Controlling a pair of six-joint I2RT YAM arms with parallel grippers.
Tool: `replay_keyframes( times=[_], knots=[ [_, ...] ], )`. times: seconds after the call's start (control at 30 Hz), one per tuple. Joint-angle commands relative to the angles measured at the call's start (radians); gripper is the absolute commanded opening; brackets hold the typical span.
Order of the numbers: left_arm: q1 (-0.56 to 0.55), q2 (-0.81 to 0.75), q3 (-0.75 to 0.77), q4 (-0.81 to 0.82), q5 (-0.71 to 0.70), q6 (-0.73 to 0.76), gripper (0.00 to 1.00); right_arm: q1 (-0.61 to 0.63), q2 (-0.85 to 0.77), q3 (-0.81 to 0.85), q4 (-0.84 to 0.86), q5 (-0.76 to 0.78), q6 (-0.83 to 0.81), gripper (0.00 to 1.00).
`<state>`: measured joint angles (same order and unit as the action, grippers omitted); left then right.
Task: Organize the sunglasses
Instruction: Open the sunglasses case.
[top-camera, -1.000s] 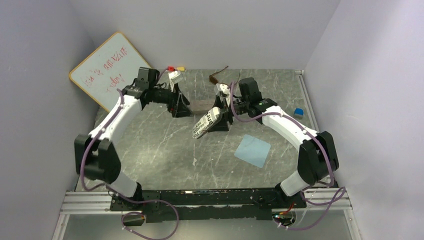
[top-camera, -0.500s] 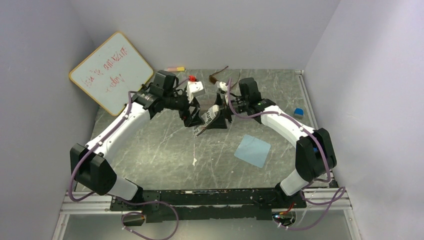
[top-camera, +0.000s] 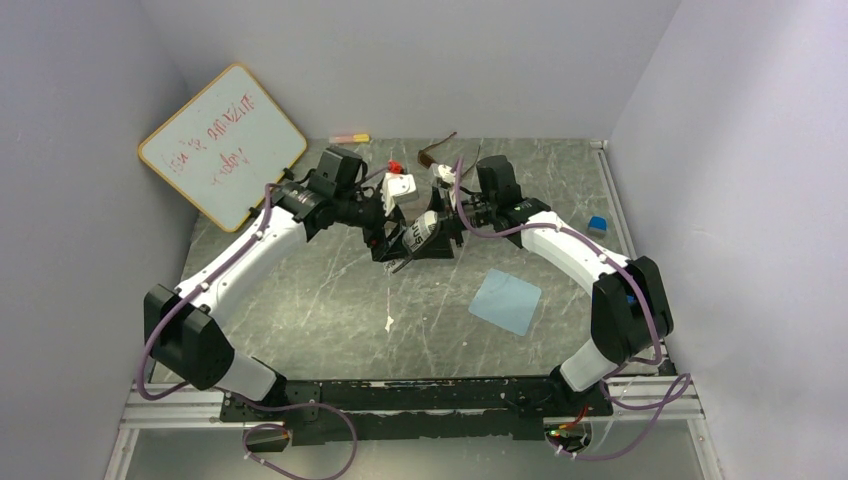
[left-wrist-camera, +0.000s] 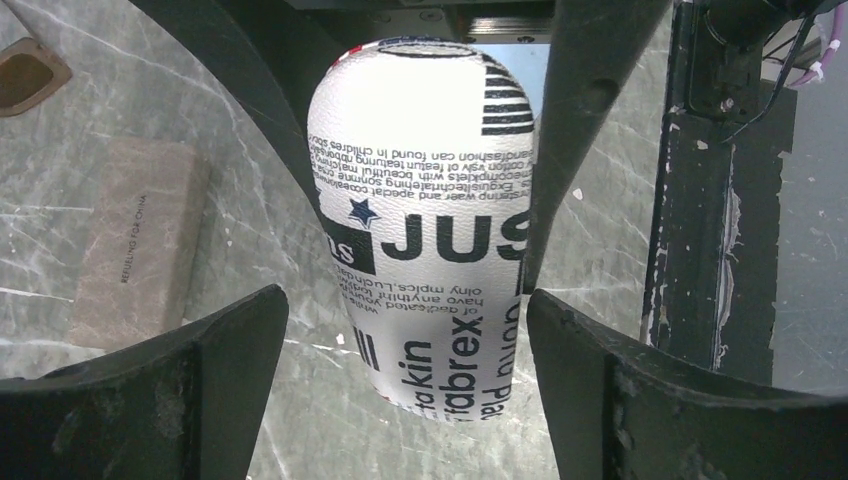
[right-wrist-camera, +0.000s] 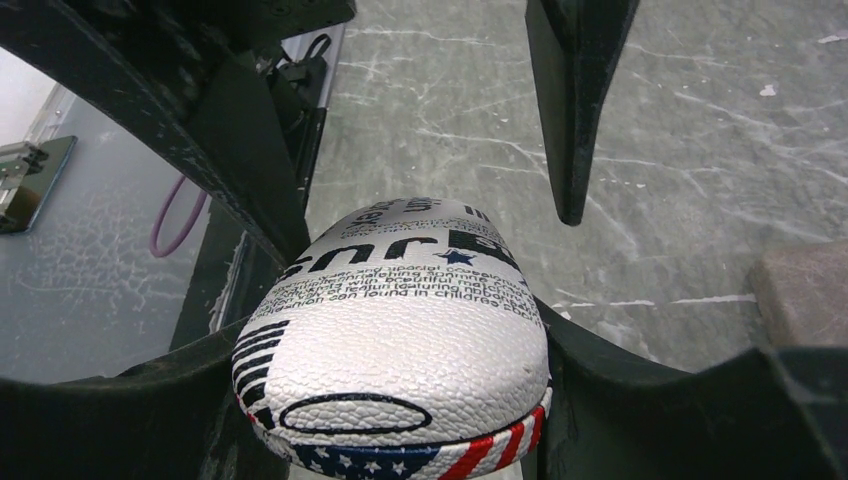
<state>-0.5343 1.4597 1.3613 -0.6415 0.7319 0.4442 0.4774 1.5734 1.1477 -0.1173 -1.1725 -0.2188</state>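
Note:
My right gripper (top-camera: 437, 232) is shut on the white pouch (top-camera: 414, 236), a textured case with black lettering, and holds it tilted above the table. That grip fills the right wrist view, with the pouch (right-wrist-camera: 395, 340) pinched at its striped end by the right gripper (right-wrist-camera: 400, 400). My left gripper (left-wrist-camera: 405, 310) is open, its jaws standing on either side of the pouch's (left-wrist-camera: 430, 230) free end with gaps on both sides. The brown sunglasses (top-camera: 437, 150) lie at the back of the table, and one amber lens (left-wrist-camera: 25, 75) shows in the left wrist view.
A brown rectangular case (left-wrist-camera: 140, 240) lies flat on the table behind the pouch. A whiteboard (top-camera: 222, 145) leans at the back left. A light blue cloth (top-camera: 506, 300) lies right of centre, and a small blue block (top-camera: 597, 224) sits by the right wall.
My left arm has moved a little to the right, and its open jaws now straddle the pouch's free end. The right arm and pouch have stayed put.

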Motion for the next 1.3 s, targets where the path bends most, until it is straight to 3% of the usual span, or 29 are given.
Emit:
replay_keyframes(
  times=[0.0,0.27,0.33,0.47,0.57,0.7,0.83,1.27],
  knots=[
    [-0.004,0.017,-0.017,-0.013,0.026,0.027,0.92,0.001,-0.049,-0.003,0.058,-0.071,-0.020,0.00],
    [-0.009,0.030,-0.017,-0.018,0.034,0.029,0.81,0.001,-0.053,0.000,0.055,-0.094,-0.021,0.00],
    [-0.009,0.032,-0.018,-0.018,0.039,0.027,0.73,0.002,-0.055,0.002,0.042,-0.103,-0.034,0.00],
    [-0.007,0.049,-0.008,-0.027,0.076,0.017,0.45,0.001,-0.060,0.017,-0.043,-0.103,-0.136,0.00],
    [0.011,0.071,0.010,-0.046,0.123,0.010,0.35,0.001,-0.066,0.036,-0.154,-0.122,-0.264,0.00],
    [0.094,0.116,0.028,-0.068,0.267,-0.010,0.34,0.001,-0.077,0.056,-0.272,-0.154,-0.415,0.00],
    [0.179,0.167,0.044,-0.089,0.402,-0.024,0.34,0.001,-0.090,0.061,-0.298,-0.162,-0.444,0.00],
    [0.272,0.250,0.054,-0.104,0.575,-0.055,0.39,0.001,-0.095,0.095,-0.473,-0.200,-0.637,0.00]
  ],
)
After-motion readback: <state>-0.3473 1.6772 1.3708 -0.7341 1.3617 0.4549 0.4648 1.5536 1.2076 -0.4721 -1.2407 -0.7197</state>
